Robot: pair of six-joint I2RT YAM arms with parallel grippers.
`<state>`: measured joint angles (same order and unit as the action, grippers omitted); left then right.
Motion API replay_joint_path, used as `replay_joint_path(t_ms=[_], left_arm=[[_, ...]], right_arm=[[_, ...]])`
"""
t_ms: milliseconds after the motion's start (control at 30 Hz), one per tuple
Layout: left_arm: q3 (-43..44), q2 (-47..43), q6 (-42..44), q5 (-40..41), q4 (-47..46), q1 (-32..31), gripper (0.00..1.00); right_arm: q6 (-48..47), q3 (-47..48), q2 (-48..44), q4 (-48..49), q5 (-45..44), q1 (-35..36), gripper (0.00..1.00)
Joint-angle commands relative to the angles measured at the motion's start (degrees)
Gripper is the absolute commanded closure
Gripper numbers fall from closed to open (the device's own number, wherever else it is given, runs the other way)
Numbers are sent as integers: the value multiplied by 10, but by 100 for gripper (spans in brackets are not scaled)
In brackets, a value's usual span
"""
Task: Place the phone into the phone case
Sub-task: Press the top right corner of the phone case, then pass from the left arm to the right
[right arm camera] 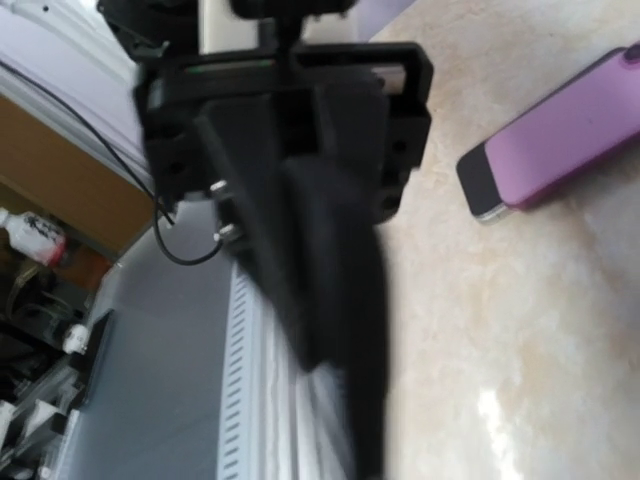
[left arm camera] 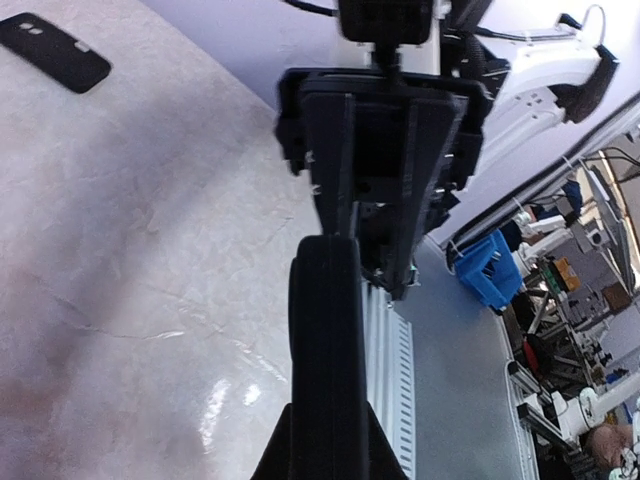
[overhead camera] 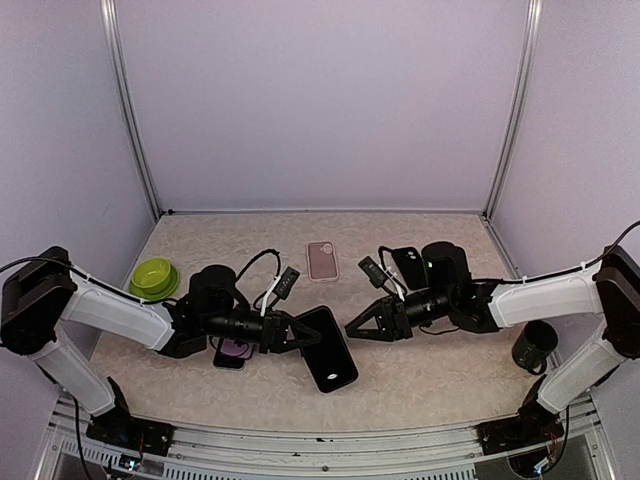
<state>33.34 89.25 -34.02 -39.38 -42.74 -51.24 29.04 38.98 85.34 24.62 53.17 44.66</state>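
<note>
Top external view: left hand (overhead camera: 298, 332) is clamped narrow on the black phone (overhead camera: 330, 350), gripping its 9 o'clock edge, near the centre of the desk (overhead camera: 430, 385). Pink case (overhead camera: 322, 260) lies flat at 12 o'clock from that phone, apart from it. Black case (overhead camera: 410, 266) lies at 2 o'clock. Purple phone (overhead camera: 233, 351) sits partly under the left arm. Right hand (overhead camera: 352, 328) points at the black phone from 3 o'clock, holding nothing; its wrist view is blurred, but it is slightly open; whether it is opening further cannot be told
</note>
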Motion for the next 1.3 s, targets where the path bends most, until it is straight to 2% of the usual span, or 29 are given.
replay_joint_path(t_ms=[0, 200, 467, 500, 533, 667, 1000, 1267], left_arm=[[-8, 5, 0, 31, 15, 18, 100], [-9, 5, -8, 41, 10, 20, 100], [-5, 11, -50, 83, 2, 18, 100], [-4, 12, -55, 89, 2, 18, 100], [-2, 13, -62, 95, 3, 18, 100], [7, 16, -79, 122, 17, 15, 100], [21, 27, -118, 168, 28, 7, 100], [27, 30, -130, 185, 26, -2, 100]], right_arm=[[-4, -9, -27, -27, 33, -18, 74], [-24, 2, -32, -73, -6, -19, 59], [-88, 51, -18, -193, -240, 30, 33], [-92, 57, -16, -201, -261, 37, 25], [-95, 65, -14, -207, -280, 45, 13], [-108, 88, 0, -228, -346, 75, 1], [-136, 150, 57, -273, -451, 148, 0], [-122, 200, 108, -296, -503, 175, 0]])
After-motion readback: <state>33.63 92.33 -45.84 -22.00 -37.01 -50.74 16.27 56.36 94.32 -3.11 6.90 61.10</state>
